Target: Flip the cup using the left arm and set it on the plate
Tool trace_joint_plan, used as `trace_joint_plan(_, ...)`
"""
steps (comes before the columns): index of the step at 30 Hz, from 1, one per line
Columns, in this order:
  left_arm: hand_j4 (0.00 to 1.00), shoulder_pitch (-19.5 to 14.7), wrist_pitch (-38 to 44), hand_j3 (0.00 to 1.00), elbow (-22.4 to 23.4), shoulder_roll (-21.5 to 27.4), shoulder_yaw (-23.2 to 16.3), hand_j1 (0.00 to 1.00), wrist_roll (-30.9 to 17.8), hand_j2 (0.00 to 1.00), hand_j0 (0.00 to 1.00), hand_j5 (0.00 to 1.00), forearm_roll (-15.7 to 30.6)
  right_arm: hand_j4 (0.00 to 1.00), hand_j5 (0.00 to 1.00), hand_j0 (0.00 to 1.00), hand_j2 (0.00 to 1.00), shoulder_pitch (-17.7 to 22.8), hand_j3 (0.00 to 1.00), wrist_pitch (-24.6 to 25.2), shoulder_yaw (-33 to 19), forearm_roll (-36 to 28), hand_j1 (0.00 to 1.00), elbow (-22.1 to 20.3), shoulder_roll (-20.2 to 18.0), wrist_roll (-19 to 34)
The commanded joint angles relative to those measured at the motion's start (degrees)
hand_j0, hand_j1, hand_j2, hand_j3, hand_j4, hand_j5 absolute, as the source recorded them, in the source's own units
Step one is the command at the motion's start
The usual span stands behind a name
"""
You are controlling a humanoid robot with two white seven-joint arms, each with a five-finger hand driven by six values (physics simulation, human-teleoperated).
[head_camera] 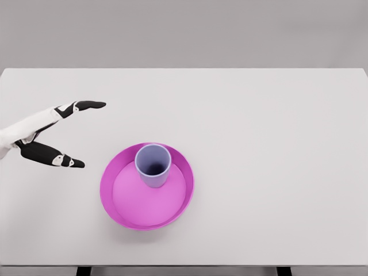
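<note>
The left robot hand comes in from the left edge and hangs over the bare surface. Its fingers are spread wide apart, one pointing up and right and one pointing down and right, and it holds nothing. There is a clear gap between the robot hand and the plate. The plate is pink and round with a raised rim, and it sits near the front middle of the white surface. The cup is pale blue and stands on the plate, in the back part, close to the rim. Its open mouth faces up, so you can look down into the dark inside. It looks like the cup is already the right way up and already on the plate, so the job seems done or almost done. The step now is most likely to take the robot hand away. To do that well, the robot hand should keep its fingers apart and go back toward the left, away from the plate, not across it. It should move slowly and stay off the rim, because a bump there could tip the plate and knock the cup over. The cup stands near the edge of the plate and not in the middle, so a small push could slide it against the rim. The right arm does not show at all.
</note>
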Motion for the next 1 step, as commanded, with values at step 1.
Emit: trace_joint_plan(1, 1.0, 0.0, 0.1, 1.0, 0.2, 0.1, -0.1, 1.0, 0.0, 1.0, 1.0, 1.0, 0.5, 1.0, 1.0, 1.0, 1.0, 0.0, 1.0, 0.0, 0.0, 0.1, 1.0, 0.0, 0.0, 0.0)
